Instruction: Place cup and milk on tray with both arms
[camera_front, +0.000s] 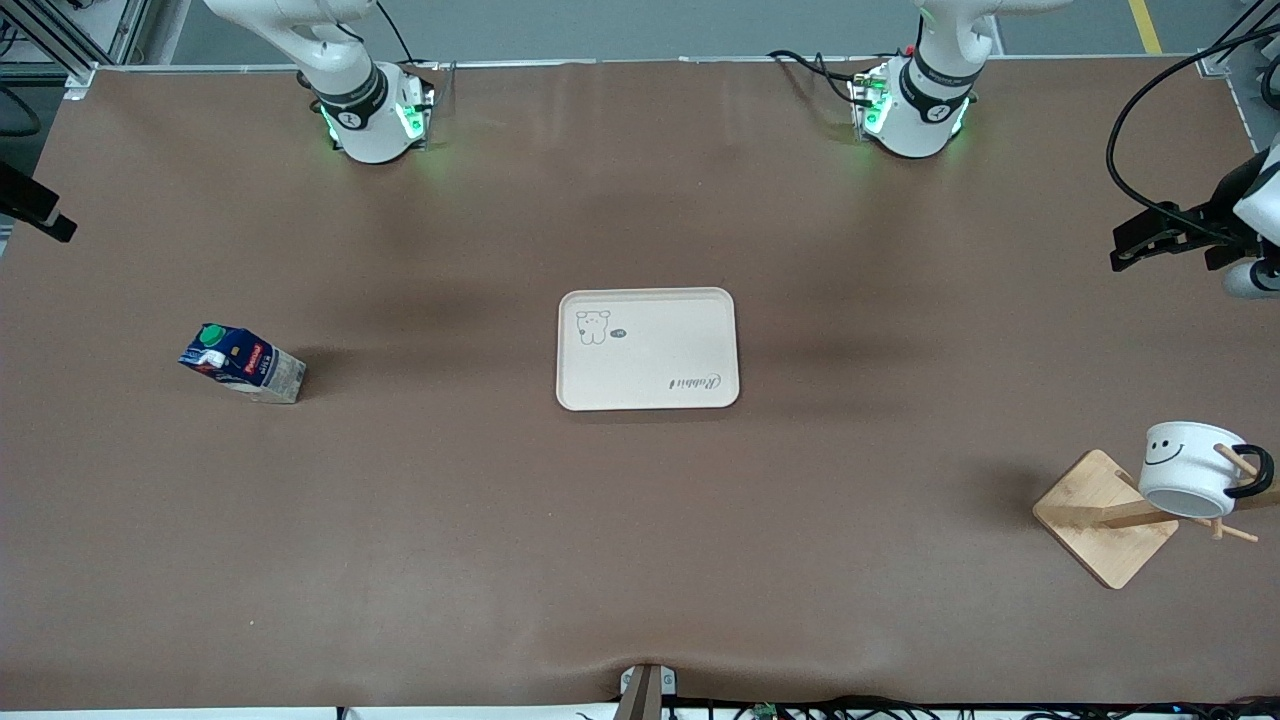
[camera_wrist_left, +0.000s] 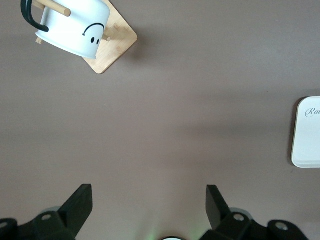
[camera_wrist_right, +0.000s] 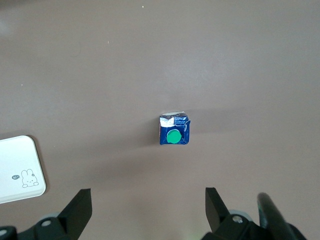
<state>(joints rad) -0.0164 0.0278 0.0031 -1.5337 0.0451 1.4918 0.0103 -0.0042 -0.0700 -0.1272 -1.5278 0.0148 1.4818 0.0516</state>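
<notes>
A: Milk (camera_front: 243, 362) stands near the counter's right-arm edge, tray (camera_front: 647, 348) mid-counter, cup (camera_front: 1193, 467) hanging on the rack (camera_front: 1107, 517) near the left-arm edge.

B: Nothing picked yet. Right claw (camera_wrist_right: 146, 206) over the milk, left claw (camera_wrist_left: 149, 205) near the cup, both spread wide, empty; each must descend and grasp.

Both arms (camera_front: 340, 70) leave the front view's top edge; both grippers show at its side edges. Left wrist view cuts the tray (camera_wrist_left: 307, 132) at its edge. Milk (camera_front: 243, 364) label print is too small to read.
</notes>
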